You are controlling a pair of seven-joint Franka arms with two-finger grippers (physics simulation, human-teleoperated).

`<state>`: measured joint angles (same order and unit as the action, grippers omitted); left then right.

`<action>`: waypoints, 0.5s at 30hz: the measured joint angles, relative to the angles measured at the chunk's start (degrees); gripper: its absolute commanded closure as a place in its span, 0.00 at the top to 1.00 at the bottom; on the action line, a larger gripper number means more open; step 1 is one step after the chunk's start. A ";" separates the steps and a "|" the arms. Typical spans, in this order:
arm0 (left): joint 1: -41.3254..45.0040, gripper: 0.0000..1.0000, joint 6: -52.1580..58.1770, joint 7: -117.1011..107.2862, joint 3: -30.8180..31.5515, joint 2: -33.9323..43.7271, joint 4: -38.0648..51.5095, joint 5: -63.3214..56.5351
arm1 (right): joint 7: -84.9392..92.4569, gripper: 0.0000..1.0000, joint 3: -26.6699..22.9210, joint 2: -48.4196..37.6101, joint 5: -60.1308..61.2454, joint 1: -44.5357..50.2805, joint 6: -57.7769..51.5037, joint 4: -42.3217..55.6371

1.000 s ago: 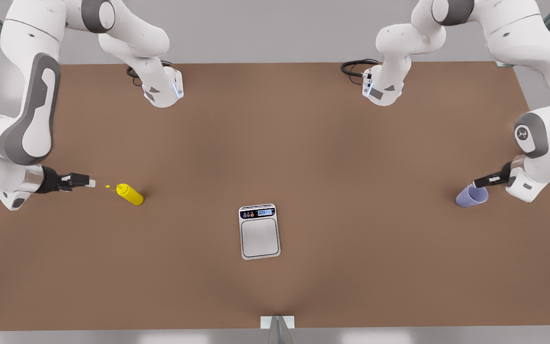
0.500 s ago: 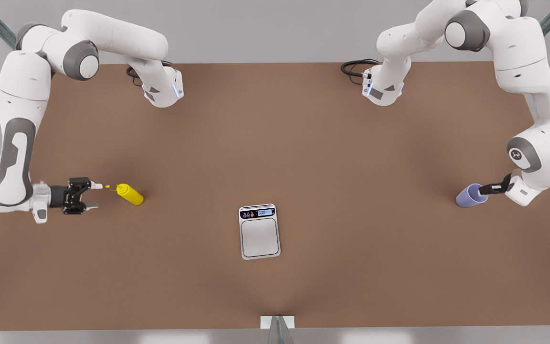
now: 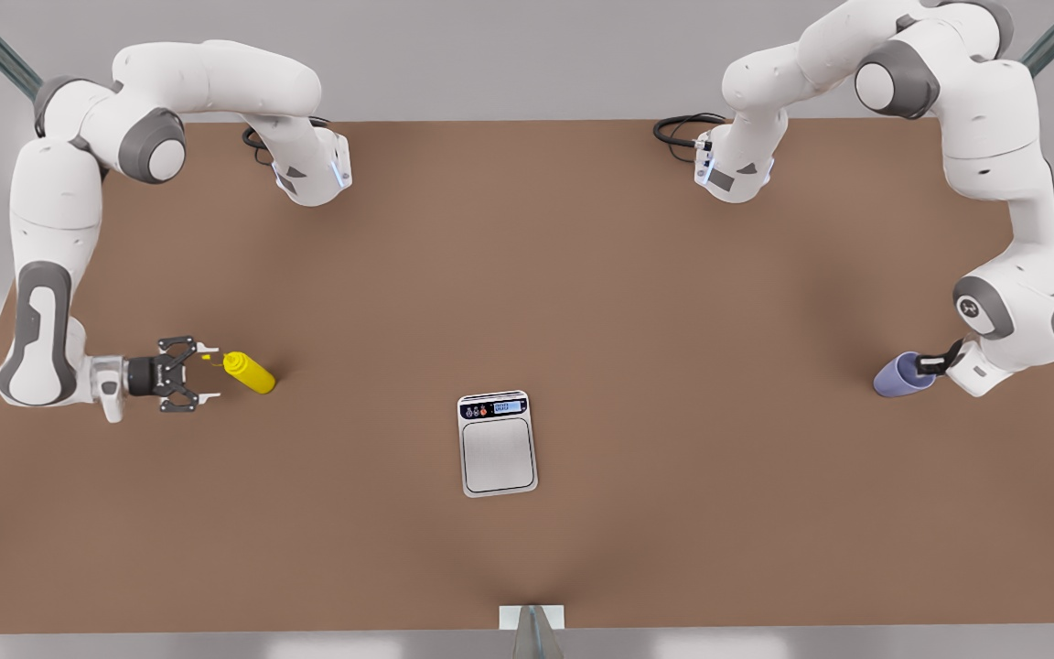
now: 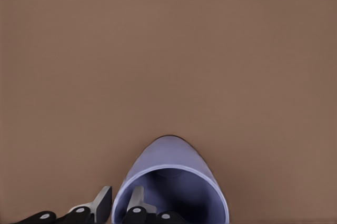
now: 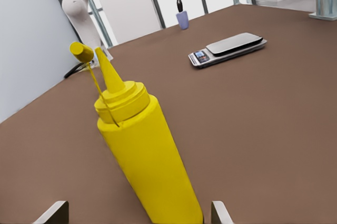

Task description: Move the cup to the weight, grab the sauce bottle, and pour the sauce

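Straddling the cup's (image 4: pixel 171 182) rim, the left gripper (image 4: pixel 120 200) sits at the front view's right edge of the worktop (image 3: pixel 527 275): one finger (image 4: pixel 138 199) inside the dark mouth, the other (image 4: pixel 102 201) outside the wall. Jaws look clamped on that rim. Cup is lavender, upright, resting on the worktop, well apart from the weight (image 3: pixel 497 443).

Right gripper (image 3: pixel 209 373) is at the front view's left side, level with the worktop, jaws spread wide, released. Sauce bottle (image 3: pixel 248 372) stands just in front of it, nozzle end up, nozzle tip between the two fingertips in the front view. In the right wrist view the yellow bottle (image 5: pixel 145 153) runs up the centre between both fingertips (image 5: pixel 52 212), neither pad touching it. Small yellow cap (image 5: pixel 80 50) hangs off the nozzle on a thin tether.

Weight sits mid-worktop, between the two arms, display end away from the front camera, plate bare. Right wrist view catches it (image 5: pixel 227 49) farther off, with the cup (image 5: pixel 182 20) and left gripper beyond.
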<state>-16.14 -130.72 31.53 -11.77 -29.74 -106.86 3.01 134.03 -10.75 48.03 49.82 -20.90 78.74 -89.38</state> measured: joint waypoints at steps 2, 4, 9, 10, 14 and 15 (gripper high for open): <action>0.62 0.21 0.36 0.36 0.25 0.10 0.01 0.29 | 3.74 1.00 0.14 0.42 1.27 0.26 -0.39 -0.17; 1.90 0.21 1.41 0.32 0.58 0.17 0.70 0.48 | 7.07 1.00 0.79 1.59 2.35 0.45 -0.67 -0.36; 6.32 0.21 10.68 -2.68 10.34 -0.34 17.46 -0.51 | 13.96 1.00 1.50 2.16 3.70 0.51 -1.05 -0.66; 11.40 0.21 12.40 -4.46 11.65 -0.45 19.32 -1.14 | 15.12 1.00 1.60 2.15 3.81 0.51 -1.11 -0.84; 33.30 0.21 18.06 -16.59 14.14 -6.45 31.24 -2.37 | 19.20 1.00 1.69 2.13 4.04 0.46 -1.28 -1.78; 36.54 0.21 19.14 -20.26 14.35 -8.72 35.01 -2.50 | 20.10 1.00 1.69 2.13 4.04 0.36 -1.32 -2.04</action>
<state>20.40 -111.59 11.27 2.58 -38.46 -71.86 0.51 154.13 -9.06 50.17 53.87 -20.53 77.42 -91.42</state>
